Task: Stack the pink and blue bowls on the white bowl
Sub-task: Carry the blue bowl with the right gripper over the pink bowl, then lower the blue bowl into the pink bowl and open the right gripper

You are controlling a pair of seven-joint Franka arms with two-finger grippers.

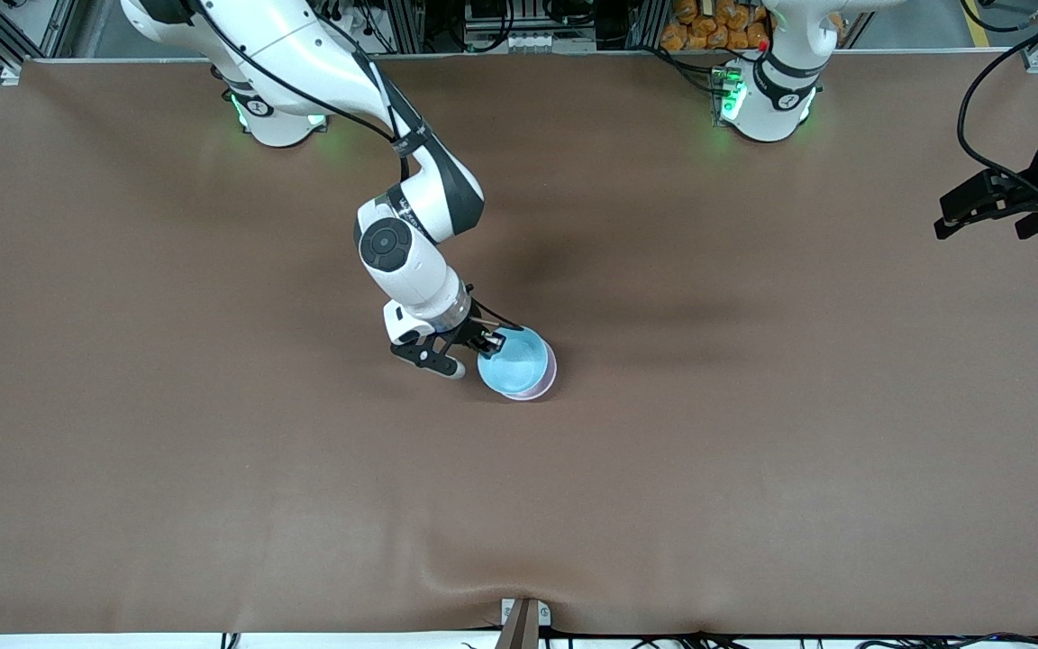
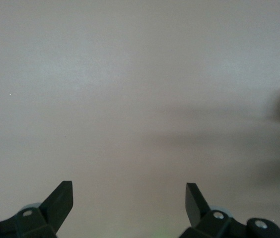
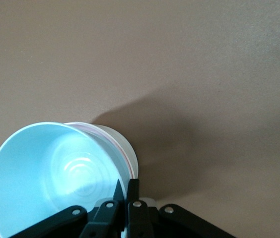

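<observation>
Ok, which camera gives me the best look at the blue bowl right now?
The right wrist view: the blue bowl fills the foreground, its inside visible, the right gripper shut on its rim. The front view shows it small, sitting over the pink bowl. The left wrist view shows mostly bare table, with the edge of a pale bowl at the right.

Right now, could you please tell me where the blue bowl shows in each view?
Front view: blue bowl mid-table, over the pink bowl, rim pinched by the right tool.
Left wrist view: not in it.
Right wrist view: blue bowl large, beside the shut fingers.
Shared landmark: the right tool on its rim.
</observation>
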